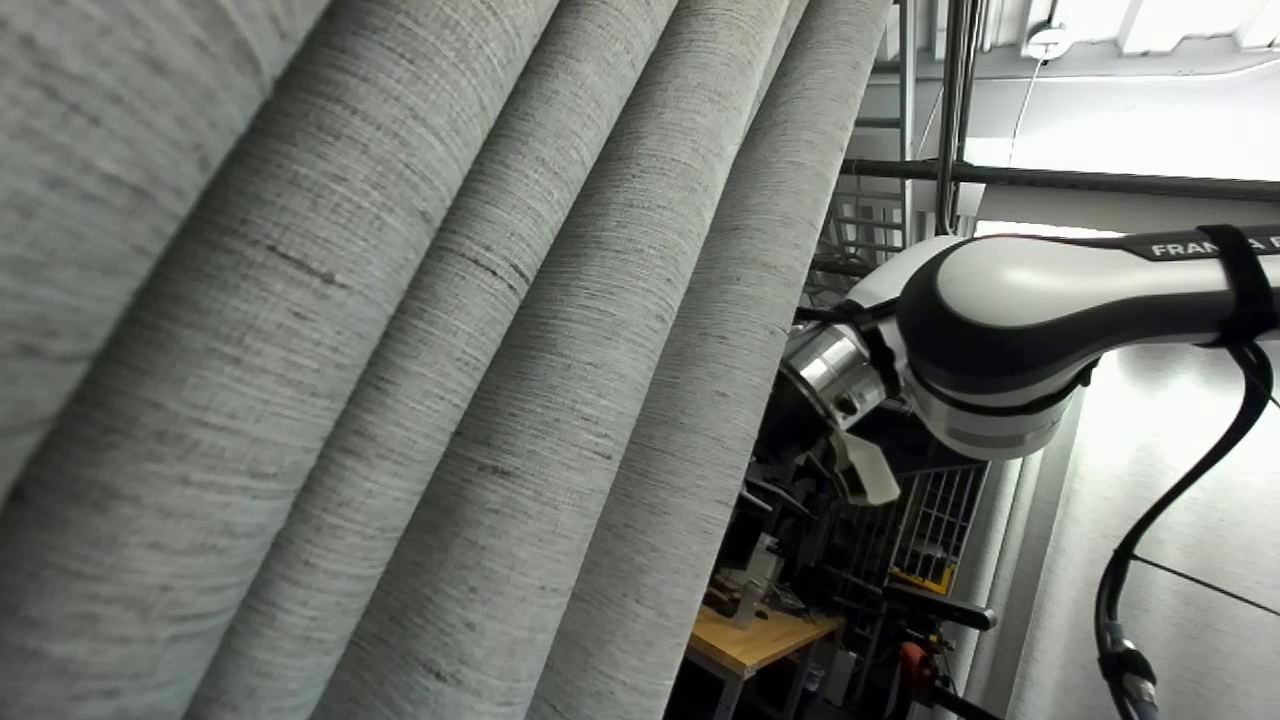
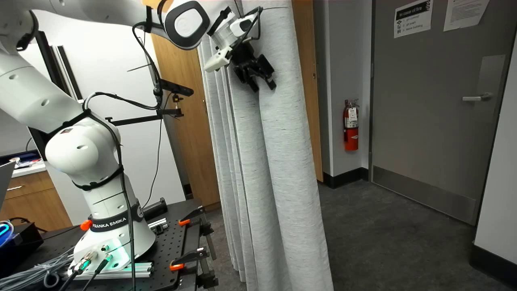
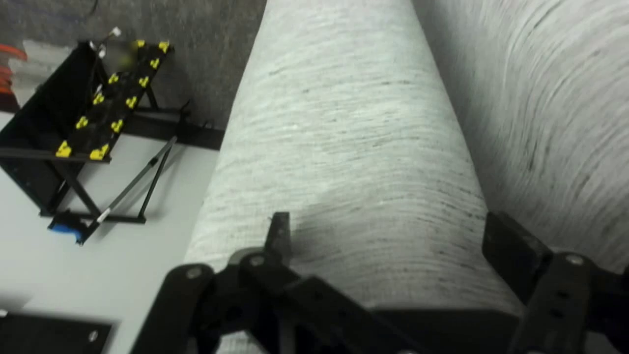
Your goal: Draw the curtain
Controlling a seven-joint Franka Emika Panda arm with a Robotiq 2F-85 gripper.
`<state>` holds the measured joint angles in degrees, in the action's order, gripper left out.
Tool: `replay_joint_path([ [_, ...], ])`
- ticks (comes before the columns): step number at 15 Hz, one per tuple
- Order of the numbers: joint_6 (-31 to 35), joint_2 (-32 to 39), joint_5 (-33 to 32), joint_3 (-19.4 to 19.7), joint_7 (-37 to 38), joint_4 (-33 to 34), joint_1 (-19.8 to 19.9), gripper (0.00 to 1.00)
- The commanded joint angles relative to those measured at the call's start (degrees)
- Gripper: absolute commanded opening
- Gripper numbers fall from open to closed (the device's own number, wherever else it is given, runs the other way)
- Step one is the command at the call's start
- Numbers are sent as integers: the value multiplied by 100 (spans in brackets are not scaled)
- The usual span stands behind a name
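Note:
The curtain is a large light grey woven drape with long folds. It fills the left of an exterior view (image 1: 480, 360), hangs down beside the robot in an exterior view (image 2: 278, 161) and fills the middle of the wrist view (image 3: 354, 123). My gripper (image 2: 263, 87) is at the upper part of the curtain, its fingers pointing down in front of the fabric. In the wrist view the gripper (image 3: 385, 219) is open, its black fingers wide apart with a fold of curtain between them. Whether the fingers touch the fabric, I cannot tell. In an exterior view the curtain's edge hides most of the gripper.
A wooden panel (image 2: 181, 121) stands behind the curtain. A fire extinguisher (image 2: 351, 125) hangs near a grey door (image 2: 428, 121). The robot base stands on a black table (image 2: 173, 226) with clamps. A black stand with yellow marks (image 3: 113, 98) shows in the wrist view.

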<state>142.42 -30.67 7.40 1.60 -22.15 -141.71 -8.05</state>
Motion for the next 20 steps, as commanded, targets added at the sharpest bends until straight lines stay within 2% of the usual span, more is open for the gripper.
replay_joint_path([
  [1, 1482, -90, -39, -7, 21, -403, -213, 100],
  [6, 3159, 20, -449, -27, 210, -806, -298, 100],
  [8, 3458, 86, -636, -31, 386, -857, -210, 100],
  [12, 3526, 143, -699, 83, 681, -790, -143, 100],
  [13, 3563, 138, -715, 101, 701, -781, -145, 75],
  [15, 3549, 132, -764, 105, 711, -751, -124, 66],
  [20, 3515, 124, -755, 177, 707, -711, -172, 26],
])
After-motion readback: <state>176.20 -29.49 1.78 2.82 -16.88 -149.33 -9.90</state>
